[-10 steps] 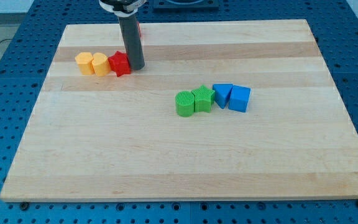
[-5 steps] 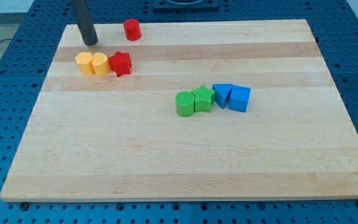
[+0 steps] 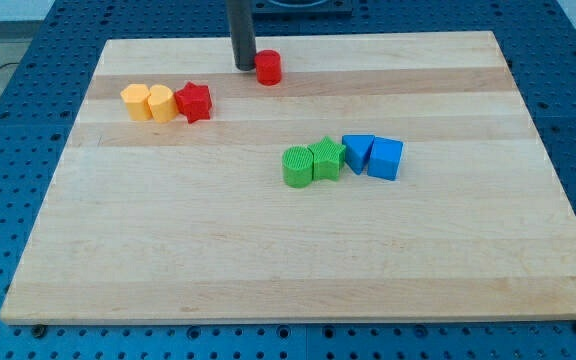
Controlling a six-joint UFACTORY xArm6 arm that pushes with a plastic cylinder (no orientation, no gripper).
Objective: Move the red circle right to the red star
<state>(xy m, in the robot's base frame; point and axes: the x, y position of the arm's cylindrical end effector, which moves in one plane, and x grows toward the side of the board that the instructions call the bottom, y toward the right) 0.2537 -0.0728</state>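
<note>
The red circle (image 3: 269,67) is a small red cylinder near the view's top, right of centre-left. My tip (image 3: 244,66) stands right against its left side, the dark rod rising out of the top of the view. The red star (image 3: 195,101) lies lower and to the left, touching the right end of two yellow blocks (image 3: 148,102). The red circle is up and to the right of the star, well apart from it.
A green circle (image 3: 296,167) and a green star (image 3: 326,159) sit touching near the board's middle, with two blue blocks (image 3: 373,156) joined to their right. The wooden board (image 3: 298,260) lies on a blue perforated table.
My tip swung from beside the red star to the far left, then right behind the red circle. The red circle slid to the right along the top. The other blocks stayed.
</note>
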